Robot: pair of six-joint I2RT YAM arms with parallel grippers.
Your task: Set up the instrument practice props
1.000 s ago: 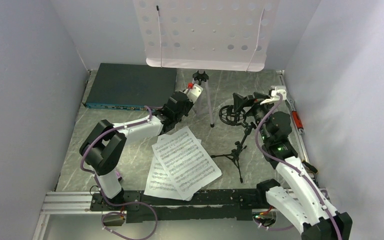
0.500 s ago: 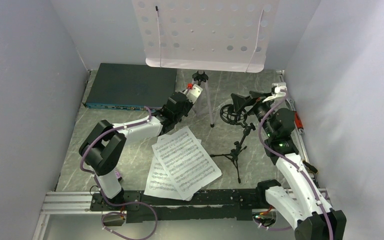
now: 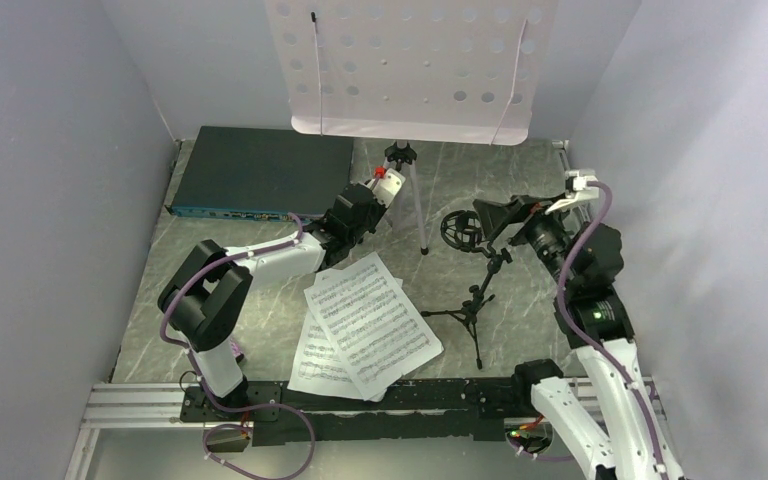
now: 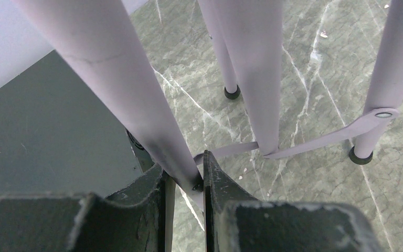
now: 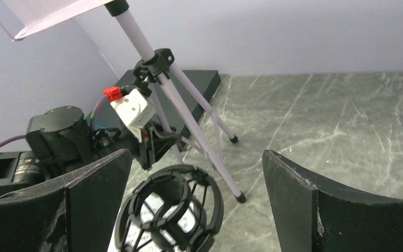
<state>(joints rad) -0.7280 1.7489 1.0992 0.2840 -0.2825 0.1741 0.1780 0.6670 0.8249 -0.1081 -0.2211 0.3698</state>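
Step, as judged: steadying; left gripper pinching a music stand leg, right gripper spread wide, mic stand cradle just ahead of it; microphone unseen, probably to fetch next.

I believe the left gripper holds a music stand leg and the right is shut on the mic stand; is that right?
No: the right wrist view shows the right gripper open, fingers wide apart, not clamping the mic stand. The left gripper holds the leg.
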